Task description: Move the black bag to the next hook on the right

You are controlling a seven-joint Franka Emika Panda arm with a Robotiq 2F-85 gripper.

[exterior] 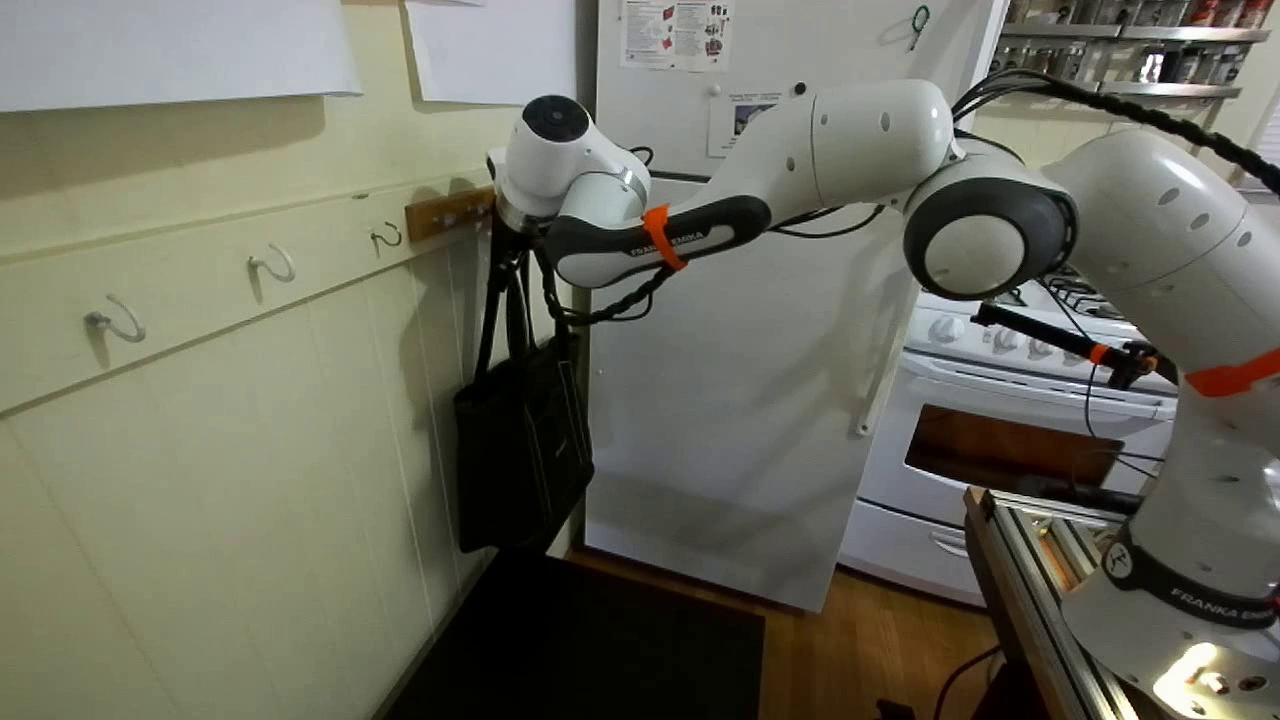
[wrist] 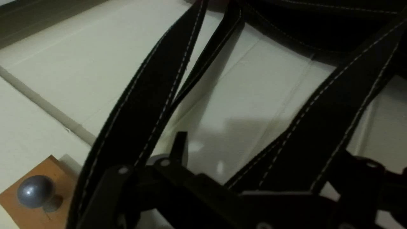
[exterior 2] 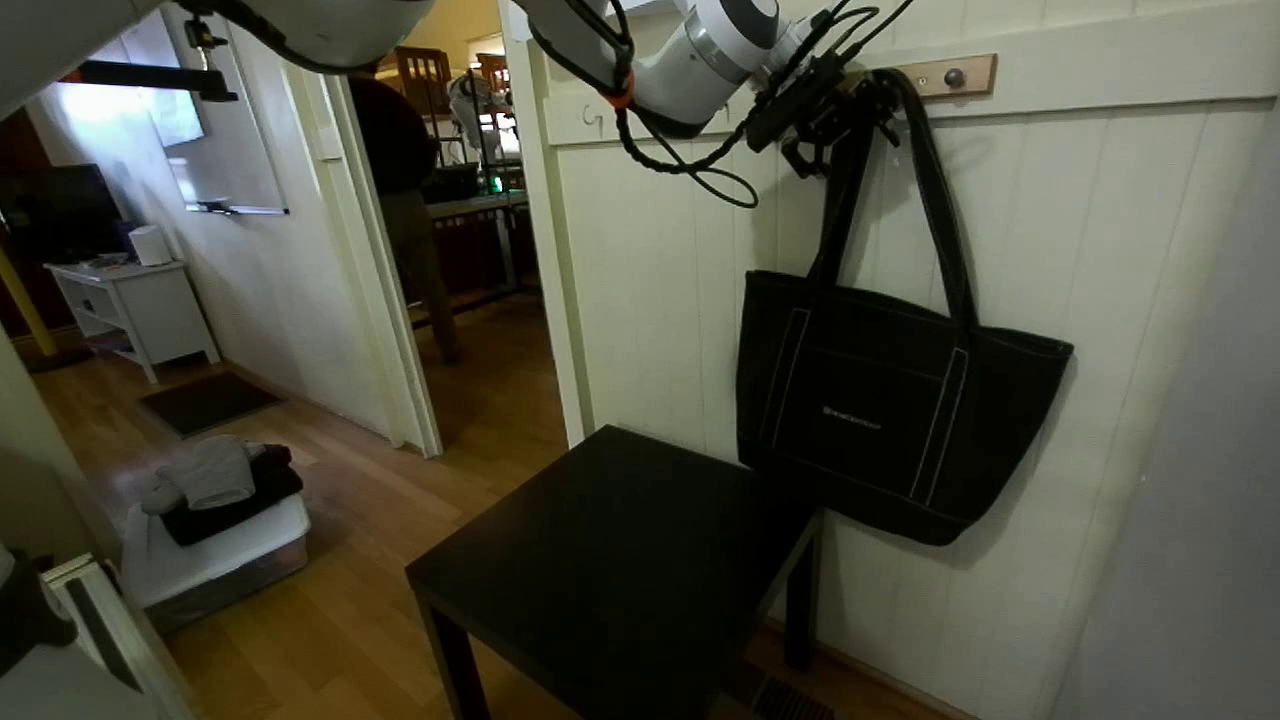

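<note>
Black bag (exterior 2: pixel 870 420) hangs against the panelled wall (exterior 2: pixel 660 300), rim sloping in an exterior view, its straps (wrist: pixel 143 92) rising to the pincer (wrist: pixel 264 152) beside a wooden strip (exterior 2: pixel 936 72). Pincer spread, fingers (wrist: pixel 180 149) well apart among the straps; what carries the bag's weight is hidden. Grey round knob (exterior 2: pixel 953 77) on the strip, just beside the straps. Pale hooks (exterior: pixel 281 275) farther along the same wall. Black desk (exterior 2: pixel 600 560) lower down, near the bag.

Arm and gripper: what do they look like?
White, rounded robot arm with dark grey joint covers, orange bands and white "FRANKA EMIKA" lettering. Black braided cable along it. Black angular gripper with jointed linkages and small round grey pins.
</note>
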